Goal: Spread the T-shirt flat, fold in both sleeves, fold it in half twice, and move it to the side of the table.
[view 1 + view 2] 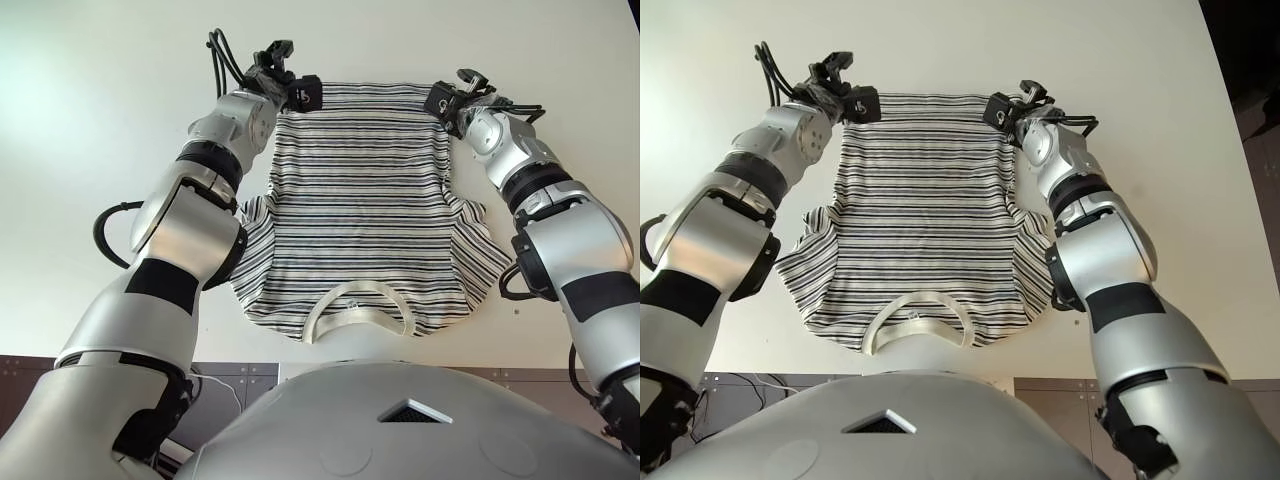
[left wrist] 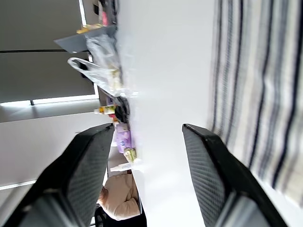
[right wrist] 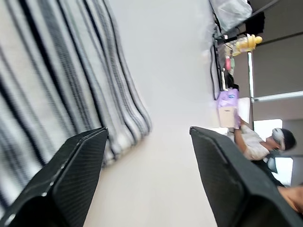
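A: T-shirt location?
B: The striped T-shirt (image 1: 362, 200) is laid on the white worktop (image 1: 90, 120), with the collar (image 1: 358, 312) at the near edge and the hem at the far side. The body is spread mostly flat. Both sleeves are stuck out sideways and rumpled.
A: Grippers?
B: The left gripper (image 2: 147, 130) is held at the far left hem corner, the right gripper (image 3: 147, 131) at the far right one. Both are spread and nothing is pinched. The striped edge is seen just beside a finger in each wrist view.
A: Any print?
B: A small mark (image 1: 352, 300) is seen inside the collar, too small to be read.
A: Surface, room?
B: The worktop is plain, glossy white. Past its far edge a clear plastic bag (image 2: 102, 56), bottles (image 2: 106, 109) and a purple box (image 3: 228, 100) are seen against dark wall panels. Brown cabinet fronts (image 1: 20, 375) and cables (image 1: 215, 385) are seen below the near edge.
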Robot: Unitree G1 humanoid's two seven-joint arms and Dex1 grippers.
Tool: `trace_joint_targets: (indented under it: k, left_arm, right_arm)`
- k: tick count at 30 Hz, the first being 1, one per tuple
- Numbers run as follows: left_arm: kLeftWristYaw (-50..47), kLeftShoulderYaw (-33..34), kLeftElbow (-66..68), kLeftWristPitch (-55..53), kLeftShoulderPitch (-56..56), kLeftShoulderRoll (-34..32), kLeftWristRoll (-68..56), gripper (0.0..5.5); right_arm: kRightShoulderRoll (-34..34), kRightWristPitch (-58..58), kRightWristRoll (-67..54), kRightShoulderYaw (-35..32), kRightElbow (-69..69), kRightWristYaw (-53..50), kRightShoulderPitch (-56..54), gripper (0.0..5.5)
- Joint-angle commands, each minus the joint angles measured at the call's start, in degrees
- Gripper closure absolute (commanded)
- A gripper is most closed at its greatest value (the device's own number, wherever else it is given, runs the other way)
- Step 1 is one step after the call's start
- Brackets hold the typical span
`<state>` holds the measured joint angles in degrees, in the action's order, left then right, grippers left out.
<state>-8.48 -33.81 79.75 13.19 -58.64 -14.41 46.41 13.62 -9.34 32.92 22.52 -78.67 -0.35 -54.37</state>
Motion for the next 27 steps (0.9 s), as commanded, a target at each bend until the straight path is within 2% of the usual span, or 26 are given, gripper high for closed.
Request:
trace_joint_targets:
  k: [1,4,5,7,9,12,15,17,21,27]
  left_arm:
    - [-6.89,2.17,-0.42,1.46,-1.57,-1.30,-1.51,2.84]
    - [-14.48,5.45,-2.43,7.52,2.04,-5.40,-4.34,2.84]
    - [-15.13,6.82,-3.88,11.94,4.88,-7.31,-6.03,2.84]
    - [-12.76,10.05,-10.74,26.49,14.98,-12.39,-11.70,2.84]
    - [-10.00,13.58,-23.93,37.57,28.43,-17.98,-19.47,2.84]
    - [-3.31,15.55,-52.22,42.54,54.16,-29.88,-31.41,2.84]
    - [1.41,19.31,-69.75,40.62,76.20,-41.40,-35.79,2.84]
    - [2.57,26.56,-75.38,40.45,90.70,-44.52,-35.37,2.84]
    - [4.79,44.44,-80.16,44.10,110.94,-42.78,-41.70,2.84]
    - [17.69,48.60,-81.80,41.48,126.83,-44.98,-41.00,2.84]
  right_arm:
    - [0.51,-8.46,-2.90,-3.73,2.18,-9.48,-2.26,2.30]
    - [5.17,-20.91,-3.15,-4.78,9.03,-16.67,4.17,2.30]
    - [7.42,-26.08,-4.20,-5.06,15.01,-15.01,9.27,2.30]
    - [12.74,-34.47,-12.79,-4.40,35.20,-4.58,25.38,2.30]
    - [18.88,-36.82,-25.06,-1.77,56.60,4.34,41.17,2.30]
    - [25.55,-33.69,-37.10,-0.78,77.70,10.77,54.40,2.30]
    - [25.29,-29.85,-38.57,-4.23,82.53,12.73,55.59,2.30]
    - [23.28,-27.05,-38.95,-5.64,81.96,13.27,53.78,2.30]
    - [20.62,-23.21,-38.30,-6.90,81.07,13.14,53.31,2.30]
    - [19.33,-19.96,-35.75,-6.98,81.76,15.85,53.23,2.30]
